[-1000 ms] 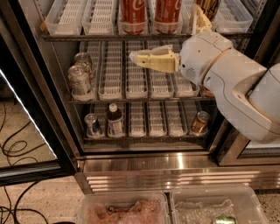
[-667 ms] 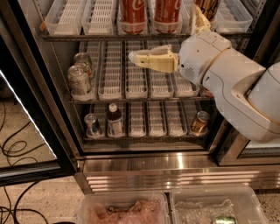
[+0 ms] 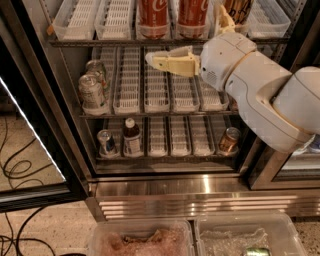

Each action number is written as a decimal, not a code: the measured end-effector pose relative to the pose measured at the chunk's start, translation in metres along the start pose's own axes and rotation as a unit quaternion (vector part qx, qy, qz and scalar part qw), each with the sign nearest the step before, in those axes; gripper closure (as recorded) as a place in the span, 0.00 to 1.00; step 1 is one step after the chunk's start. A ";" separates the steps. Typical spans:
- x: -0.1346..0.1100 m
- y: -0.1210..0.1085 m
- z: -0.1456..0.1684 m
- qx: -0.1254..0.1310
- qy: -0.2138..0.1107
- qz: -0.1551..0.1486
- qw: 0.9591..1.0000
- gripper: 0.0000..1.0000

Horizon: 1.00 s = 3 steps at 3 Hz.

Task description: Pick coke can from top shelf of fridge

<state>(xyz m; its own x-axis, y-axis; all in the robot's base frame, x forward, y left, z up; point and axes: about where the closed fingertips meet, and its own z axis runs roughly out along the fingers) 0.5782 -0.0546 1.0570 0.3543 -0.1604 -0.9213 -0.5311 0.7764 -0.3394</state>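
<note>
Two red coke cans (image 3: 152, 17) (image 3: 192, 15) stand side by side in white lane trays on the top shelf (image 3: 100, 43) of the fridge (image 3: 165, 187); their tops are cut off by the frame edge. A tan-gold can (image 3: 239, 9) stands to their right. My gripper (image 3: 152, 59) points left in front of the middle shelf, just below the top rack and under the left coke can. It is open and holds nothing. The white arm (image 3: 260, 95) covers the right part of the middle shelf.
Two silver-grey cans (image 3: 92, 90) stand at the left of the middle shelf. The bottom shelf holds a small can (image 3: 106, 141), a dark bottle (image 3: 131, 137) and a tan can (image 3: 229, 140). The open door (image 3: 35, 145) is at left. Two plastic bins (image 3: 140, 240) and cables (image 3: 17, 167) lie on the floor.
My gripper has moved slightly at the same height. The cans have not moved.
</note>
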 end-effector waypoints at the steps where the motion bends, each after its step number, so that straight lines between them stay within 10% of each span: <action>1: 0.002 -0.006 0.013 0.002 -0.008 -0.004 1.000 0.00; 3: 0.006 -0.027 0.018 0.033 -0.015 0.000 0.999 0.00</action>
<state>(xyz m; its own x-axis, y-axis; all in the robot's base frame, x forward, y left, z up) 0.6085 -0.0655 1.0637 0.3772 -0.1424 -0.9151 -0.4799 0.8151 -0.3246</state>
